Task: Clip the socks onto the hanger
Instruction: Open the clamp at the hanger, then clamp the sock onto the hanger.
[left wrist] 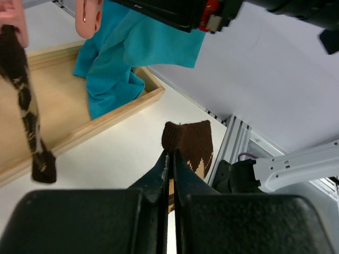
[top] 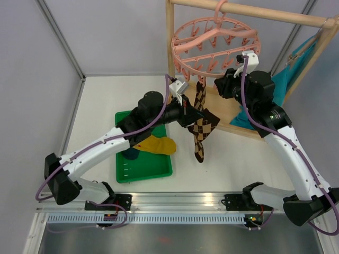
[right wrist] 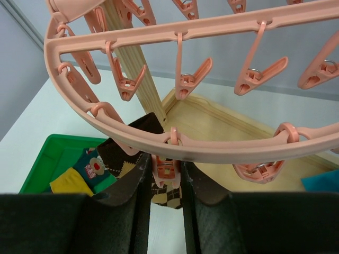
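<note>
The left claw [left wrist: 170,153] is clenched on the dark brown cuff of an argyle sock [top: 205,126], its two fingers pressed flat together with the cloth pinched between them; the rest of that sock hangs down below the claw, clear of the table. Up and to the left of this claw in its own camera, a second argyle sock [left wrist: 24,100] dangles from a pink clip at the edge of the hanger. Beyond the claw lies a teal cloth [left wrist: 122,58], draped over the base of the wooden rack [top: 170,32]. The right claw [right wrist: 165,161] is raised to the near rim of the round pink hanger [right wrist: 228,151] and is closed on one clip [right wrist: 167,174] that hangs from that rim – a finger on each side, squeezing it. Directly below and behind that clip, the brown diamond-patterned cloth of a sock shows between the fingers. Down and to the left of the right claw sits a green tray [top: 143,165] holding a yellow sock [top: 156,144] and a teal sock [right wrist: 91,166] with a small red-and-white figure – both well apart from either claw.
</note>
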You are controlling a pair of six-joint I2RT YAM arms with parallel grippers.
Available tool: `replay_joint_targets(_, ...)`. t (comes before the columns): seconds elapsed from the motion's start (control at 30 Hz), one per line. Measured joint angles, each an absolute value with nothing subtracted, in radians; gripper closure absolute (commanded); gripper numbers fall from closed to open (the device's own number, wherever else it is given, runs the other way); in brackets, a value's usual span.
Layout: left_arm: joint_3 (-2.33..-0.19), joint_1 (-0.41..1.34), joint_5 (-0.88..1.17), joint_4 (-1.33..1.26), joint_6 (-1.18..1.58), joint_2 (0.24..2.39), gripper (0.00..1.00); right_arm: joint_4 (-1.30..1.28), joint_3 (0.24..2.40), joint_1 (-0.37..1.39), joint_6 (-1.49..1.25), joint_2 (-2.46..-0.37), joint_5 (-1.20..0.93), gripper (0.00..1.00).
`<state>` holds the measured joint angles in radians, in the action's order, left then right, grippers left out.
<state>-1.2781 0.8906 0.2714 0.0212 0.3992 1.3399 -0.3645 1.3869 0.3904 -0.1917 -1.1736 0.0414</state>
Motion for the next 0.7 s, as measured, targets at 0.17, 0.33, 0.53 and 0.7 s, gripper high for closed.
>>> replay_joint_targets(0.17,-1.298,0.895,0.271,-0.083,0.419,1.468,0.98,-0.384,1.404,0.393,-0.197,-1.174,0.054,1.00)
replay_joint_targets(0.33,-1.333,0.896,0.273,-0.188,0.419,1.563,0.98,-0.399,1.411,0.393,-0.196,-1.174,0.059,1.00)
replay_joint_targets(0.53,-1.391,0.895,0.261,-0.291,0.402,1.632,0.98,-0.416,1.420,0.393,-0.195,-1.174,0.060,1.00)
replay_joint_targets(0.7,-1.393,0.894,0.194,-0.309,0.376,1.650,0.98,-0.447,1.452,0.393,-0.199,-1.174,0.066,1.00)
